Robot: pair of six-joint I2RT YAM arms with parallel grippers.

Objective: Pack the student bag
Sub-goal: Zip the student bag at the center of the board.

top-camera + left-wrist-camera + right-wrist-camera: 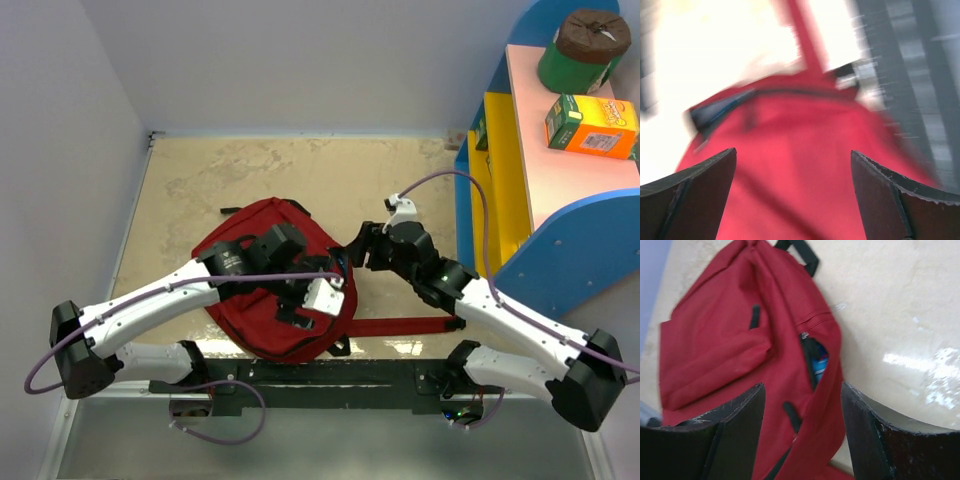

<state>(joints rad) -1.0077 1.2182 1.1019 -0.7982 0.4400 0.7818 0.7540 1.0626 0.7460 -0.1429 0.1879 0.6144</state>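
While left end effector (792, 151) and right end effector (802, 385) gape empty, student bag (255, 330) below

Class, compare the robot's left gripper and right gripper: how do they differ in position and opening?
The left gripper hangs over the middle of the student bag; the right gripper sits at the bag's right edge, partly over the table. The left gripper's jaws stand wider apart than the right gripper's. Shared: both are open and hold nothing.

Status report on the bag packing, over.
Open and empty: left gripper, right gripper. Zipper partly open on student bag, something blue inside. Nothing in the way.
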